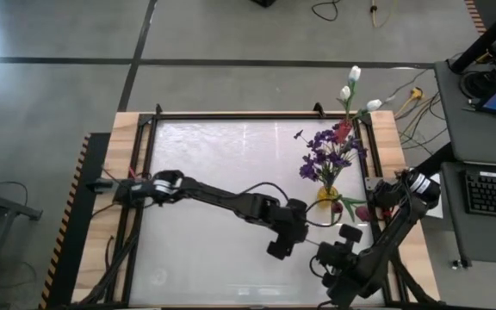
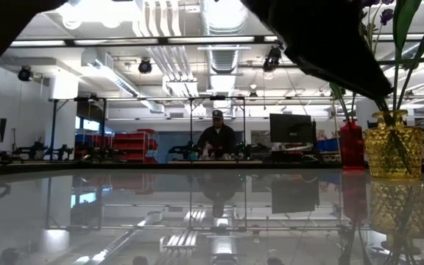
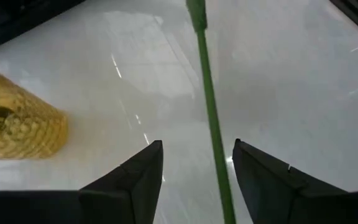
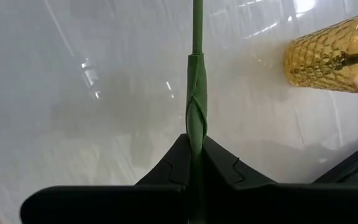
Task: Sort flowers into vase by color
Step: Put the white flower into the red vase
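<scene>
A thin green flower stem [image 4: 197,81] runs between my two grippers near the table's right near part; its bloom is out of view. My right gripper [image 4: 194,140] [image 1: 321,258] is shut on it. My left gripper [image 3: 197,146] [image 1: 275,251] is open, its fingers standing on either side of the stem [image 3: 211,118] without touching it. A yellow textured vase [image 1: 327,195] [image 2: 394,151] holds purple blossoms [image 1: 324,151]. Farther back, a red vase [image 2: 350,143] [image 1: 343,132] holds white tulips [image 1: 352,79]. My right gripper pinches the stem at its thicker, leaf-wrapped part [image 4: 196,118] between the two fingers. The stem reaches straight forward out of the fingertips, along the fingers, and is lifted clear of the table.
The white tabletop [image 1: 205,172] lies open to the left of the vases. A black frame [image 1: 231,114] edges the table. Something pinkish-red with a green leaf [image 1: 351,208] lies by the yellow vase. A person [image 2: 216,136] sits far behind the table. A keyboard [image 1: 493,191] lies to the right.
</scene>
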